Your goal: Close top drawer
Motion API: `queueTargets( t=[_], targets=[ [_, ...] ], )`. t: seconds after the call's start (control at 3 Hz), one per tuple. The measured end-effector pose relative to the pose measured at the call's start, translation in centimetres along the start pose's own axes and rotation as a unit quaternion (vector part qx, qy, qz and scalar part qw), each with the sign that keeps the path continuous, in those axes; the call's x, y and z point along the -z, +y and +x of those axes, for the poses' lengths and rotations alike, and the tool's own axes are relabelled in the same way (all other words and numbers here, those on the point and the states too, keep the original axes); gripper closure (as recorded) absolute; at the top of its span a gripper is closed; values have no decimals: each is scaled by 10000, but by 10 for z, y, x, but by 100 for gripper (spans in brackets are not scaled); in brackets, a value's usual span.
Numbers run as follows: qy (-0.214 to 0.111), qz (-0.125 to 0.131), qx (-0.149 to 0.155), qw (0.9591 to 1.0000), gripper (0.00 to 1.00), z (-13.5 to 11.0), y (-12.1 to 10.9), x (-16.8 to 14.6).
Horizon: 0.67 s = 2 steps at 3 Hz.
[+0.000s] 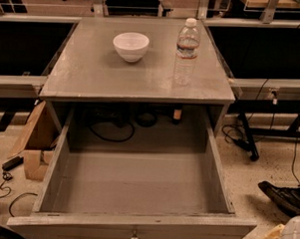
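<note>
Matt grey painted wood, with glossier things on top

The top drawer point(135, 224) is grey-painted wood, matt and streaky, with a small brassy metal knob point(134, 236). The cabinet top point(102, 74) has a dull sheen. The white bowl point(131, 46) looks glossy and the bottle point(186, 52) is clear plastic. The gripper point(292, 236), at the near right corner, shows a smooth cream shell.

This looks like a robotics lab or test workshop. The floor point(247, 180) is hard and speckled, black cables point(147, 117) lie loose under the grey bench point(92, 74), and a torn cardboard box point(34, 136) sits beside it. Long metal-framed rails point(271, 88) run behind. The robot's pale pincer point(290, 236) shows only partly, low in the right corner.
</note>
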<state>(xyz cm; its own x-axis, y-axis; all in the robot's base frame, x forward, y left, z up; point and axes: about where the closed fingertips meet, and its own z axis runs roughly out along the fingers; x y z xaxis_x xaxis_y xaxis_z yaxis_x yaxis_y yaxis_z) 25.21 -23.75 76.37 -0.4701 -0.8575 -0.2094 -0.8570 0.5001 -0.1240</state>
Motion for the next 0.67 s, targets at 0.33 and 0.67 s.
queueTargets(
  t=[0.33,0.67],
  targets=[
    [13,-45,21,10000,100,0,3,-10],
    [-160,-335,162,9992,100,-3,19,-56]
  ],
)
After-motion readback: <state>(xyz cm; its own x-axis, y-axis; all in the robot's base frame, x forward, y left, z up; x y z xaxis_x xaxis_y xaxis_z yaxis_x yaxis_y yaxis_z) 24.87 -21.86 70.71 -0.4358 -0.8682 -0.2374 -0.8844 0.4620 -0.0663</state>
